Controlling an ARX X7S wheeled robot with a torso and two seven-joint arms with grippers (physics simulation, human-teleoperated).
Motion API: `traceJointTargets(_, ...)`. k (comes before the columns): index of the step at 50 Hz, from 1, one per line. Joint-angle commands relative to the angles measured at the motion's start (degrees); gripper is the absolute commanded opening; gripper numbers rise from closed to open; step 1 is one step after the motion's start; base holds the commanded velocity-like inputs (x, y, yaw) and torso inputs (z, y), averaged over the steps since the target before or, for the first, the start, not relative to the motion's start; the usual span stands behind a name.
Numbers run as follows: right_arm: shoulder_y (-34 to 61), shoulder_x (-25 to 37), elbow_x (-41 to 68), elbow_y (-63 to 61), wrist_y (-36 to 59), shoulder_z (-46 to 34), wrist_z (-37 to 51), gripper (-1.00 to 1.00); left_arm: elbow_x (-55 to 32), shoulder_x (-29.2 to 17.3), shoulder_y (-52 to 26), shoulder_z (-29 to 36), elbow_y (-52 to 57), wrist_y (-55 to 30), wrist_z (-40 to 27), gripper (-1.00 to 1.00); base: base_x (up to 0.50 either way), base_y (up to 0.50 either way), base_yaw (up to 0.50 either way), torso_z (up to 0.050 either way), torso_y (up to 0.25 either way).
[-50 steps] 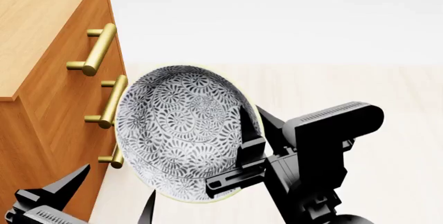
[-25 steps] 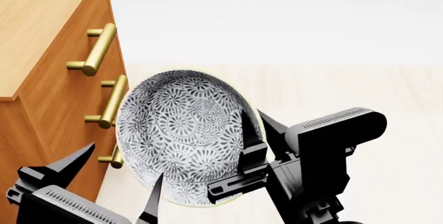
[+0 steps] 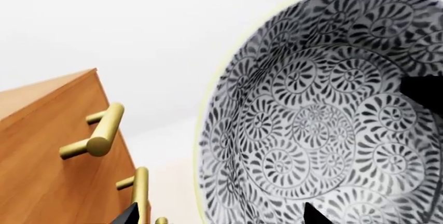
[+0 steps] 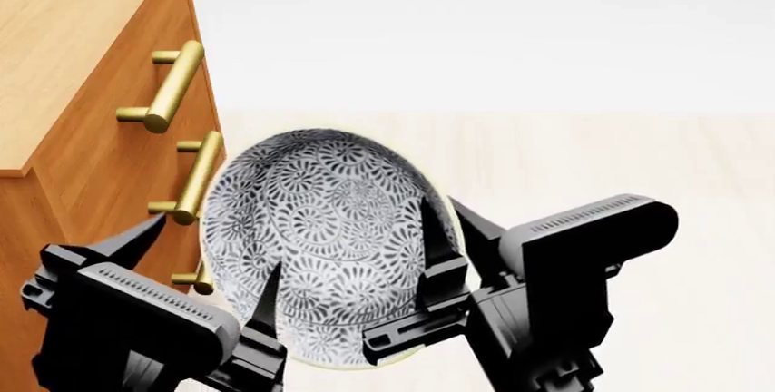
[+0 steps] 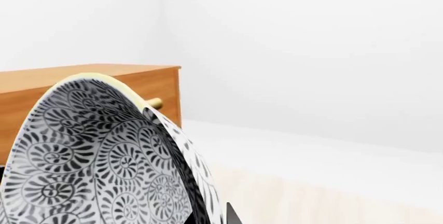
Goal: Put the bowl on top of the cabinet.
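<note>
A plain white wall and a pale wooden floor (image 4: 605, 156) are forming the background, with the cabinet (image 4: 73, 138) standing at the head view's left, its lighter top (image 4: 61, 38) showing above the orange-brown drawer front and brass bar handles (image 4: 170, 88).

The bowl (image 4: 327, 238) is hanging in the air just beside the drawer front, tilted so that its patterned inside is facing the head camera. It is sitting level with the middle and lower handles — well below the cabinet's top. The right gripper (image 4: 442, 229) is clamping the bowl's rim on the side away from the cabinet, one finger lying inside the bowl and the other behind the wall. The left gripper (image 4: 206, 256) is hovering at the bowl's cabinet-side edge with its fingers spread apart, one tip pointing toward a handle and the other lying over the bowl's lower inside; whether that tip is touching the ceramic cannot be told.

The carrying step appears to be in hand: the bowl is lifted but not yet placed. The next move is calling for a clear rise above the top's edge, then a shift over the lighter wood — keeping the rim off the handles, and levelling the bowl before release.
</note>
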Motion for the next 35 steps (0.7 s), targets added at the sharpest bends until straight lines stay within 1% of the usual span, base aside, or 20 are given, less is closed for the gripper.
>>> traceJointTargets(1,-0.1,0.5,-0.6,-2.0,0.0,0.3,0.0,-1.0,-0.7,0.8,-2.2,-0.8,-3.8,-0.1,0.8,1.0,0.0,0.0,0.0,0.0,0.0)
traceJointTargets(9,-0.3,0.3,-0.9,-1.5,-0.5,0.2,-0.3,-1.0,-0.5,1.6,-3.5,-0.7,-7.1,0.8,1.6,1.0,0.0,0.0,0.0,0.0,0.0)
traceJointTargets(15,-0.5,0.5,-0.8,-1.5,-0.7,0.4,-0.3,-1.0,-0.6,1.3,-3.6,-0.6,-6.4,0.3,1.3,1.0,0.0,0.0,0.0,0.0,0.0)
traceJointTargets(19,-0.8,0.2,-1.1,-0.8,-1.1,0.3,-0.5,-1.0,0.1,1.2,-2.8,-0.4,-6.7,1.6,1.0,1.0,0.0,0.0,0.0,0.0,0.003)
traceJointTargets(20,-0.8,0.2,-1.1,-0.8,-1.1,0.3,-0.5,-1.0,-0.1,1.4,-2.6,-0.9,-6.8,1.6,0.7,-1.0,0.0,0.0,0.0,0.0,0.0)
traceJointTargets(21,-0.8,0.2,-1.1,-0.7,-1.1,0.3,-0.5,-1.0,0.6,0.7,-2.6,0.5,-6.6,2.2,1.6,-1.0,0.0,0.0,0.0,0.0,0.0)
traceJointTargets(35,-0.7,-0.1,-1.6,-0.3,-1.0,0.0,-0.4,-1.0,0.7,0.6,-2.0,0.2,-7.0,3.4,1.3,-1.0,0.0,0.0,0.0,0.001,0.0)
